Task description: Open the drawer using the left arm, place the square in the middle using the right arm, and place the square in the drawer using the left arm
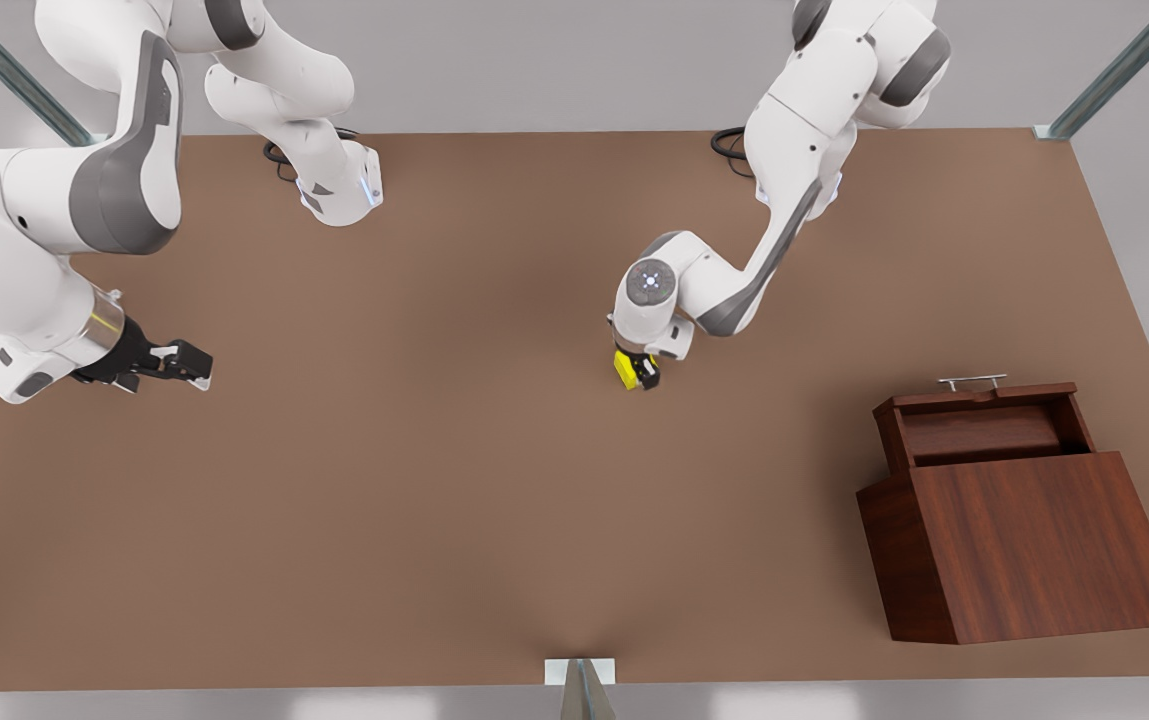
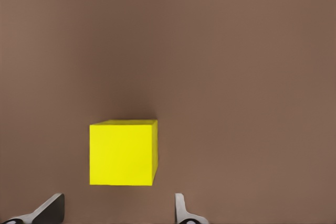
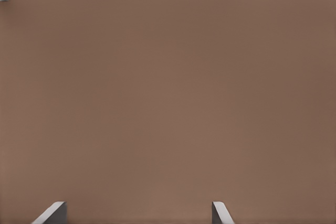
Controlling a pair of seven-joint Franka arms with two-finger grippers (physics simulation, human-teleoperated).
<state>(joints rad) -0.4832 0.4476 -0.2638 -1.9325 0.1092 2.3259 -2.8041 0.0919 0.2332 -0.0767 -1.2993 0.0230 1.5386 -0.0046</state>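
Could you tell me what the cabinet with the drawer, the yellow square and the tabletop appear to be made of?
The cabinet and its open drawer look like dark reddish-brown wood with a satin finish: grain streaks show. Its bar handle looks like silver metal. The square, below the open left pincer, is plain matte yellow, perhaps plastic. The tabletop is matte brown, with no visible grain.

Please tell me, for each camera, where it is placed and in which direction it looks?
Front view: high above the table, looking down; both arms, the open drawer.
Left wrist view: on the left arm, looking down at the square lying on the table; left gripper fingertips apart.
Right wrist view: on the right arm, facing bare tabletop; right gripper open.
Shared: front and left wrist views show the square.
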